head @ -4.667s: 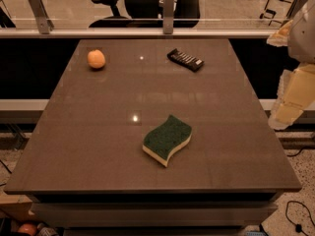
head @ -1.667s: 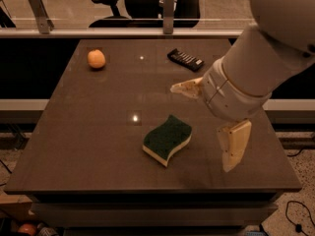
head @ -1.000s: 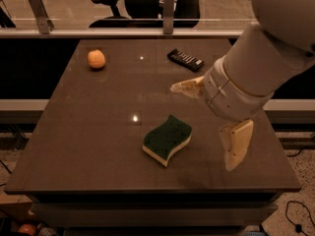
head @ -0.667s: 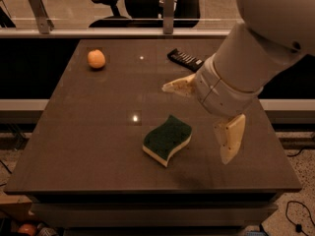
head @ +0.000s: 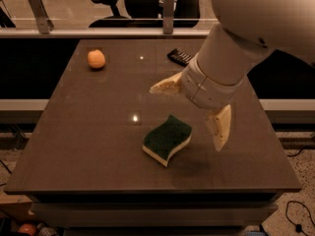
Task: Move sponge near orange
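Note:
The sponge (head: 167, 139), dark green on top with a pale yellow foam layer, lies flat on the brown table (head: 74, 146) a little right of centre near the front. The orange (head: 96, 59) sits at the far left of the table. My gripper (head: 193, 113) hangs over the table just right of and above the sponge. Its two pale fingers are spread wide apart: one fingertip (head: 160, 88) points left behind the sponge, the other (head: 221, 132) points down to the sponge's right. It holds nothing.
A black remote (head: 180, 57) lies at the table's far side, partly hidden behind my arm. A railing and office chairs stand beyond the table. The table's front edge is close below the sponge.
My arm has come in from the right and moved left over the table, so the open gripper now straddles the space just right of the sponge. Sponge and orange have not moved.

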Available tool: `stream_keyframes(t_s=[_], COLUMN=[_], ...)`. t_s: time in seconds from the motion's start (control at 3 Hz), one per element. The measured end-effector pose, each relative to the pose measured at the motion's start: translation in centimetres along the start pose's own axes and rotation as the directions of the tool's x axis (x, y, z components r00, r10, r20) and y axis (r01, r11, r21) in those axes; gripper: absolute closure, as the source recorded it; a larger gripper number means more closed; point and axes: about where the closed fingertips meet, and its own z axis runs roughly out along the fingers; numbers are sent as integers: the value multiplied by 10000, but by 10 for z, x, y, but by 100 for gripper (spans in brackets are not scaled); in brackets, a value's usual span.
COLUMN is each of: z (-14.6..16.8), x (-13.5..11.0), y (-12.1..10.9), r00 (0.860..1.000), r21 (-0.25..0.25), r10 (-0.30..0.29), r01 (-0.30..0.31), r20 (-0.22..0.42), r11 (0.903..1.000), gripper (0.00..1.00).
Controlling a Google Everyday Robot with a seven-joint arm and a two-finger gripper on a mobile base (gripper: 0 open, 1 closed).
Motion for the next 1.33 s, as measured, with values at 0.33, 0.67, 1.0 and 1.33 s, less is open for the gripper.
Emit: stream_keyframes(t_s=[0.33,0.67,1.0,1.33], z=[21,46,65,76], x=[0,-2,-6,-12], y=[-8,-7,0,5], r00=[9970,9925,9913,9930], r21=[-218,-459,-767,-944], r10=[-659,-864,-801,-642], r01=[669,906,883,736], r20=[415,862,1049,996], r11=[9975,9948,9931,9928], gripper=[0,0,0,17])
